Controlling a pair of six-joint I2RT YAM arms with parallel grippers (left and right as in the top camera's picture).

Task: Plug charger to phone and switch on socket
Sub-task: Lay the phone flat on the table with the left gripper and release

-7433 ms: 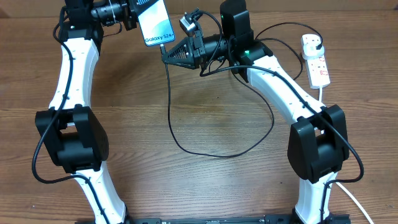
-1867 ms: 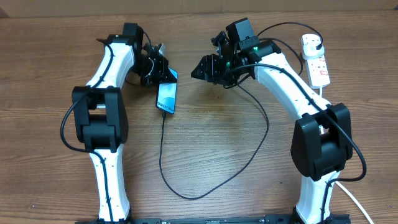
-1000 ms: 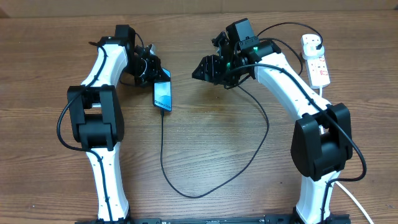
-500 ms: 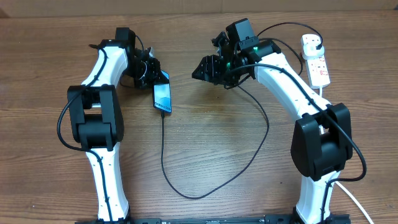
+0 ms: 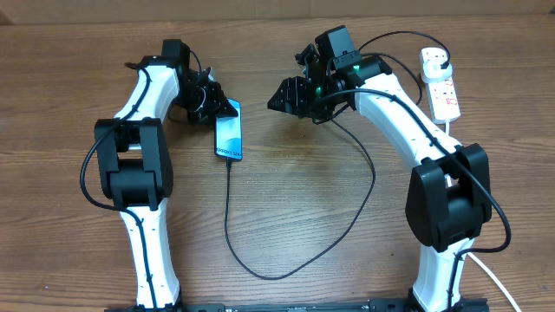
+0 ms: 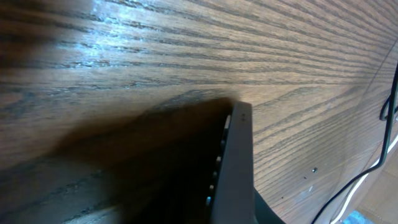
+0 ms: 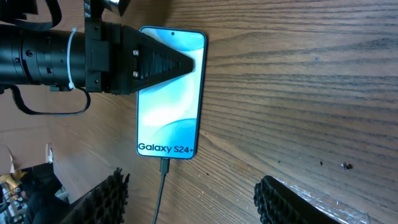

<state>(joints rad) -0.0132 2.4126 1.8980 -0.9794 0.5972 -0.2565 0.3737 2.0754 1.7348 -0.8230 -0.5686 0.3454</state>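
Note:
The phone (image 5: 229,137) lies screen up on the table, with "Galaxy S24+" on its light blue screen (image 7: 171,93). The charger (image 5: 227,208) is a thin black cable. Its tip (image 7: 164,167) sits in the phone's bottom port, and it loops to a white plug in the socket (image 5: 442,87) at the far right. My left gripper (image 5: 214,104) is at the phone's top end, slightly open, one finger (image 7: 155,59) over the screen. The left wrist view shows mostly the table, with a dark edge (image 6: 239,162) in the lower middle. My right gripper (image 7: 193,205) hovers open and empty right of the phone.
The socket's thick white cord (image 5: 486,273) runs off the front right corner. The charger's loop (image 5: 260,273) reaches towards the table's front edge between the two arm bases. A cardboard edge (image 5: 260,7) lines the back of the table.
The phone, tilted on its edge in my left gripper a moment ago, now lies flatter with its full screen showing. The left jaws have eased apart. The right arm has moved down.

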